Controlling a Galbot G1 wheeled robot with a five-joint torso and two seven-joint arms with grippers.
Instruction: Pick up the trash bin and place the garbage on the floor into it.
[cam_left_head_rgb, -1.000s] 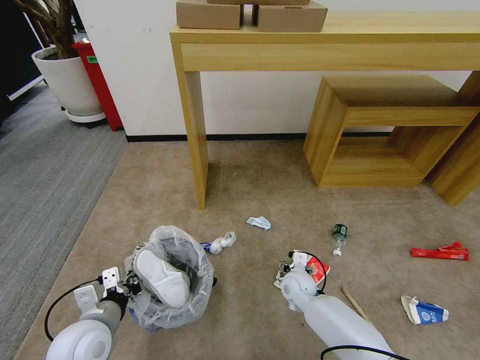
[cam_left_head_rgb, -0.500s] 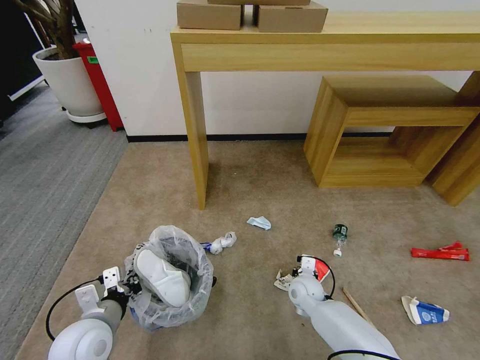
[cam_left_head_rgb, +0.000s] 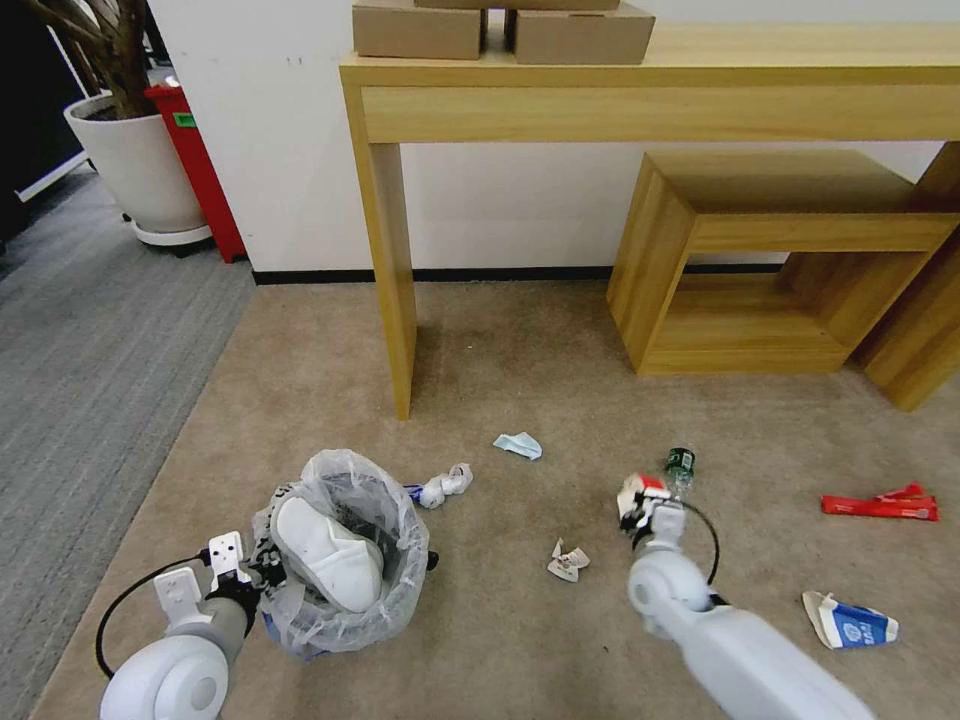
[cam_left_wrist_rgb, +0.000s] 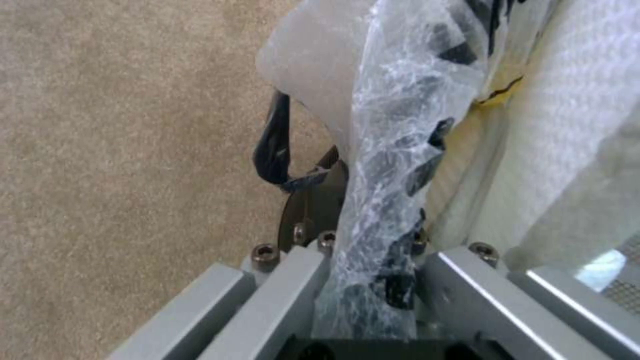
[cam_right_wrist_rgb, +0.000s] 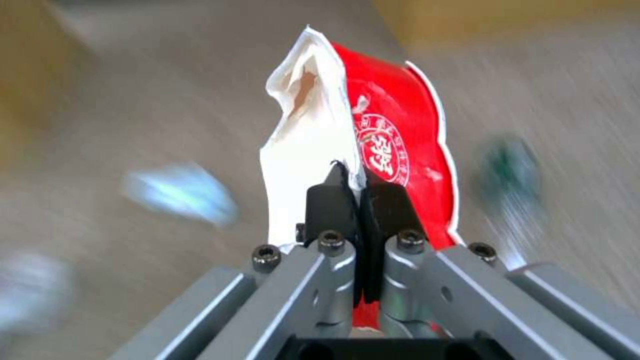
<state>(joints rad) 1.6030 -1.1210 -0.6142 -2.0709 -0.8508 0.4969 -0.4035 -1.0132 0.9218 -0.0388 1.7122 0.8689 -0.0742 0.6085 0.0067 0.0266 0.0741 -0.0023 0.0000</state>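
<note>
Trash bin (cam_left_head_rgb: 340, 560) sits on the carpet, left gripper (cam_left_wrist_rgb: 373, 280) jaws clamped on its soft, crinkly liner rim. Right gripper (cam_right_wrist_rgb: 360, 200) jaws pinch a crushed red paper cup (cam_right_wrist_rgb: 380, 145) by its edge: light, flimsy, likely to crumple.

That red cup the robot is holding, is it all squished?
Yes. The red paper cup is crushed flat, its white inside showing, pinched in the right gripper with jaws shut. The left gripper holds the trash bin by its bag.
</note>
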